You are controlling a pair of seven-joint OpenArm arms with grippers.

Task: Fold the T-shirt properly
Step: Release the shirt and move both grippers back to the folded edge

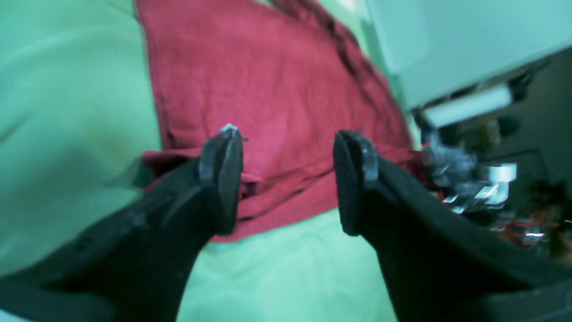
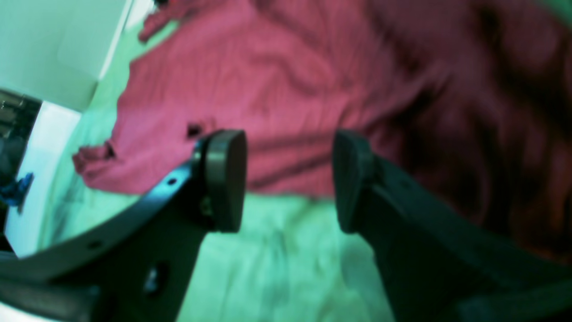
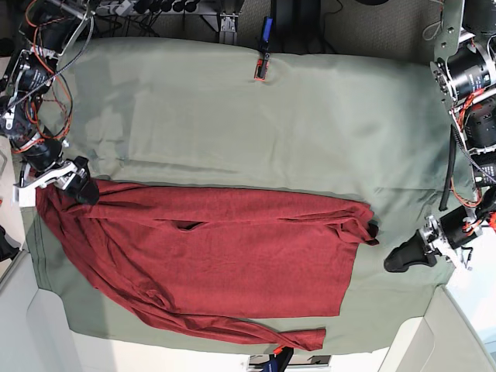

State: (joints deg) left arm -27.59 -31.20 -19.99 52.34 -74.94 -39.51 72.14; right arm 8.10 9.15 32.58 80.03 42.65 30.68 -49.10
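Big table covered in a sage-green table cloth (image 3: 232, 108), with cables and motor hardware crowding both far corners and a small clamp (image 3: 261, 68) on the far edge. The T-shirt (image 3: 232, 256), dark red and long-sleeved, is spread mostly flat across the near half of the cloth, one long sleeve (image 3: 256, 332) trailing along the near edge. In the base view the left gripper (image 3: 397, 260) sits on the right, just off the shirt's edge over bare cloth, not touching it as far as I can see. Its wrist view shows the left gripper (image 1: 288, 179) with jaws spread wide and nothing between them, a rumpled hem of the shirt lying below. The right gripper (image 3: 81, 190) is at the shirt's opposite end, right at the corner; its own view shows the right gripper (image 2: 289, 181) also spread apart and empty, hanging over the fabric edge. Both wrist shots are pretty blurry.
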